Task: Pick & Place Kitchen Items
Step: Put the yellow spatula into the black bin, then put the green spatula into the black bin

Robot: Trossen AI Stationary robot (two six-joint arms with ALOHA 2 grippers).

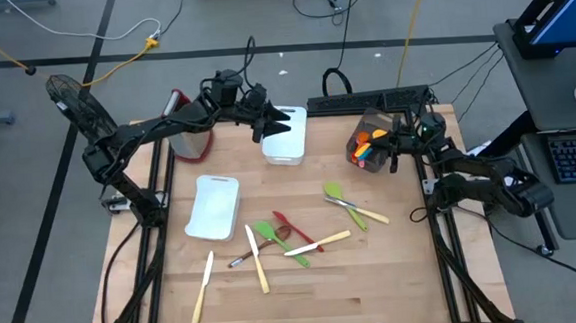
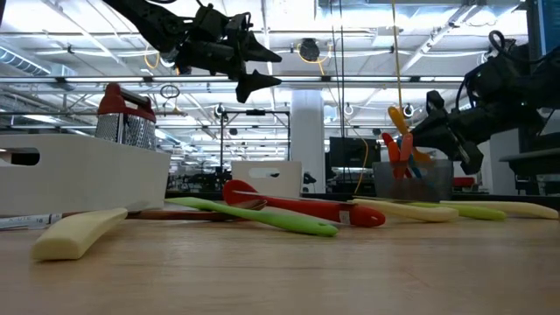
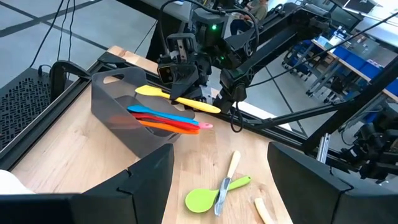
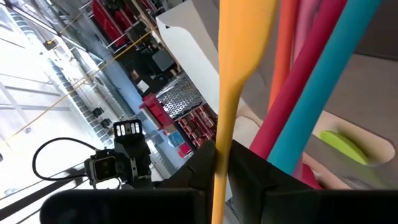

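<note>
The wooden tabletop (image 1: pixel 375 276) carries a white tray (image 1: pixel 213 208), a white bin (image 1: pixel 287 142) at the back and a grey bin (image 1: pixel 366 157) at the right rear corner. Green, red and cream utensils (image 1: pixel 291 236) lie scattered mid-table, two cream knives (image 1: pixel 204 287) nearer the front. The left claw (image 1: pixel 269 126) hangs above the white bin, its fingers spread wide and empty. The right claw (image 3: pixel 186 93) sits over the grey bin, pinched tight on the handle of a yellow spatula (image 3: pixel 177 99), whose blade is held up above the blue, pink and orange utensils (image 3: pixel 165 119) already in that bin.
</note>
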